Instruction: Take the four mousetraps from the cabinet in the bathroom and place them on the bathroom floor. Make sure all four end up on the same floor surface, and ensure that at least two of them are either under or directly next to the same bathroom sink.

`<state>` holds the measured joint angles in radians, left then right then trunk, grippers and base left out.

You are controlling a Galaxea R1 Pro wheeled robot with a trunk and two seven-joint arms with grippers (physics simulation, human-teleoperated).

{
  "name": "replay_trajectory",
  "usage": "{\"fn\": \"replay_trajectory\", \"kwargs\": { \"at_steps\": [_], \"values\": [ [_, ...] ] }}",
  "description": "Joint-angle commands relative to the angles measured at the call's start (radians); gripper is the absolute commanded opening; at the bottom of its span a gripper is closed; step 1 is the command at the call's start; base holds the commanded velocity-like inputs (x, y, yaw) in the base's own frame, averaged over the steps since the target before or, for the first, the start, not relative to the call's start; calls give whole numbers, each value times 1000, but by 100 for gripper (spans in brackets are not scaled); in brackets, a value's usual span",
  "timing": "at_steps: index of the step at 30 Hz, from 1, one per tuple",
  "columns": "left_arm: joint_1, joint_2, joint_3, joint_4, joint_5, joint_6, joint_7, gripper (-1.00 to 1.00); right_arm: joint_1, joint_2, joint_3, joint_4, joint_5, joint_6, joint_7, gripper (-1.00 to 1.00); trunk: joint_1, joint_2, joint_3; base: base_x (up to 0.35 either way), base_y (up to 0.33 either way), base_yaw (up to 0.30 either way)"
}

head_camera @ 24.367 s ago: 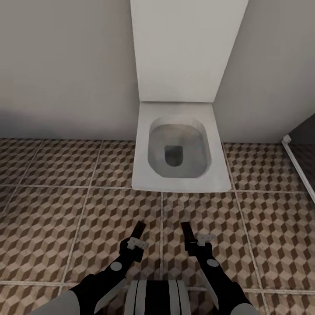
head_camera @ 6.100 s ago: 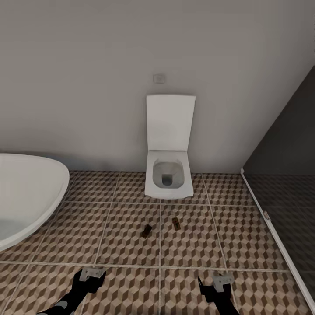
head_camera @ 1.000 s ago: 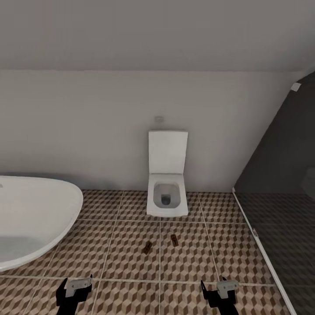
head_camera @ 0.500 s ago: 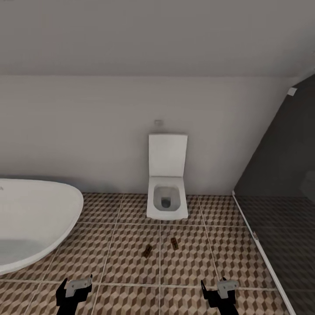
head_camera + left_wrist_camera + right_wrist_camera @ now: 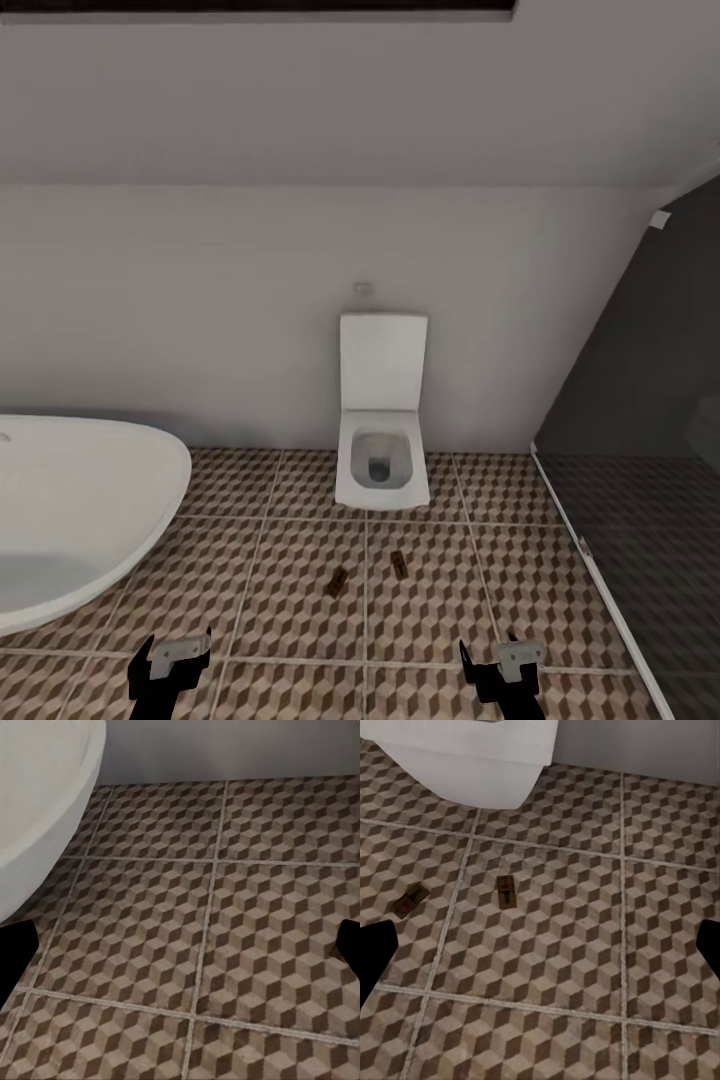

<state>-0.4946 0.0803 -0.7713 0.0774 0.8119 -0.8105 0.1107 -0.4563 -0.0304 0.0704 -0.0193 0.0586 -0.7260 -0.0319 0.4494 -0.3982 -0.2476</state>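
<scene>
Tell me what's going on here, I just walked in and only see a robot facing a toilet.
Nothing is being handled right now. Two mousetraps, one and another, lie flat on the patterned bathroom floor in front of the toilet, a little apart from each other. The left gripper and right gripper both hang open and empty, high above the tiles. A white bathtub sits to the robot's left and a dark glass partition to its right.

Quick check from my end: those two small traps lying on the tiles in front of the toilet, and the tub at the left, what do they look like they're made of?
The two mousetraps look like flat tan wooden boards with dark, probably metal, parts and a red mark; the finish is matte. The bathtub looks like smooth glossy white ceramic or acrylic, judging by its even sheen; the render leaves open which.
</scene>
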Motion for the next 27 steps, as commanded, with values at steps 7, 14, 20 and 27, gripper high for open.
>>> {"fn": "replay_trajectory", "kwargs": {
  "at_steps": [7,14,20,27],
  "values": [
    [-1,-1,-6,2,-7,-2,10,100,-1,0,6,1,1,-3,-3,100,1,-2,10,0,0,0],
    [-1,-1,-6,2,-7,-2,10,100,-1,0,6,1,1,-3,-3,100,1,-2,21,0,0,0],
    [-1,-1,-6,2,-7,-2,10,100,-1,0,6,1,1,-3,-3,100,1,-2,31,0,0,0],
    [-1,-1,-6,2,-7,-2,10,100,-1,0,6,1,1,-3,-3,100,1,-2,42,0,0,0]
  ]
}}
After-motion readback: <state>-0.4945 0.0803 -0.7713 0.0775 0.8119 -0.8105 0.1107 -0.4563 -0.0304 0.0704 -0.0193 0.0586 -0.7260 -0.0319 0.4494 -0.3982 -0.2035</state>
